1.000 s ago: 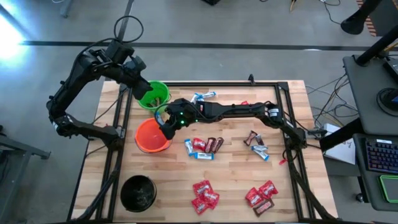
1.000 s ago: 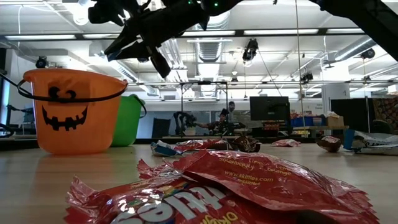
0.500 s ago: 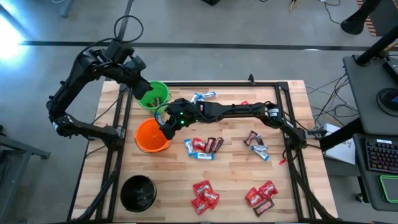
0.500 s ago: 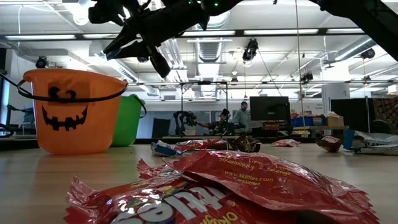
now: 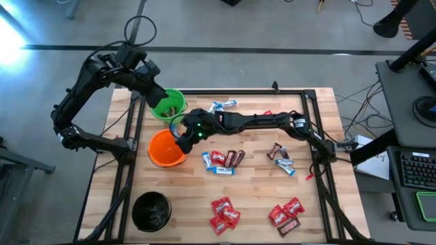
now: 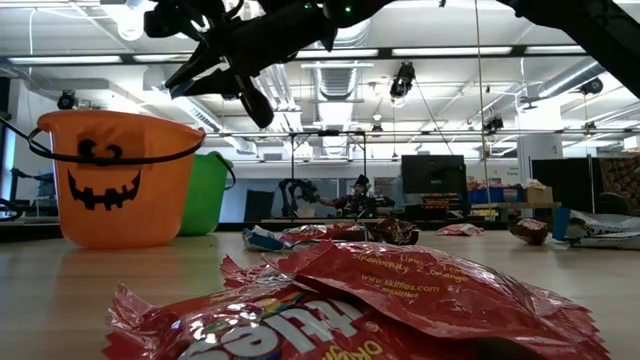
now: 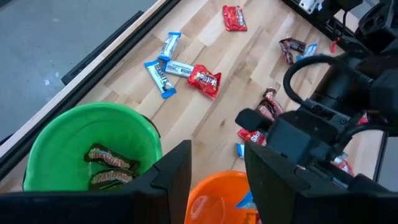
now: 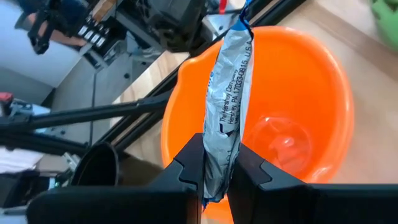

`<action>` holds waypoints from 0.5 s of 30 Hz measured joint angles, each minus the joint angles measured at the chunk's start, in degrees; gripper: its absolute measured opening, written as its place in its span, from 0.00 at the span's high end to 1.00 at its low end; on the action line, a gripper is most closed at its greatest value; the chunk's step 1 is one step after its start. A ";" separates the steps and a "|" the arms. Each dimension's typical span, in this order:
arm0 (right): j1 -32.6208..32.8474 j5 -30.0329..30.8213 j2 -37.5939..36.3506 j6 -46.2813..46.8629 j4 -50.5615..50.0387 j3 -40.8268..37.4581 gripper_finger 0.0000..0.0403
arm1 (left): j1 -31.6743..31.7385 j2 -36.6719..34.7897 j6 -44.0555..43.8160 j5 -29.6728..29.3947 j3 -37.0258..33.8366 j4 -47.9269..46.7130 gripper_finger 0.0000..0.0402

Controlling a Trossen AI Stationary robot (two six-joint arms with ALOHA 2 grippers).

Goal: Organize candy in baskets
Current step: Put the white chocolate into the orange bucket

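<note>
Candy bar held over the orange basket

The right gripper (image 8: 214, 163) pinches a blue-and-white candy bar (image 8: 229, 99) by one end, so it hangs above the orange basket (image 5: 166, 148), which looks empty. The bar seems light, and its glossy wrapper is likely slippery, so holding the flat body rather than the crimped tail seems safer. The left gripper (image 7: 214, 162) waits over the green basket (image 7: 56, 137) with its fingers apart; brown bars lie inside. More candy lies scattered on the table (image 5: 259, 204).
</note>
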 joint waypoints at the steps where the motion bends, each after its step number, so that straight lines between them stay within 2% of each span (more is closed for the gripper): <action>1: -0.08 -0.24 0.00 -0.13 0.00 -0.08 0.91 | 0.00 0.00 -0.03 0.01 0.00 0.16 0.68; 10: -0.71 -1.03 0.00 -2.56 0.04 -0.57 0.91 | 0.00 0.00 -1.55 -0.01 0.00 0.44 0.68; 15: -0.71 3.96 0.00 -2.97 0.46 -0.57 0.91 | 0.01 0.00 -2.00 0.01 0.00 0.46 0.68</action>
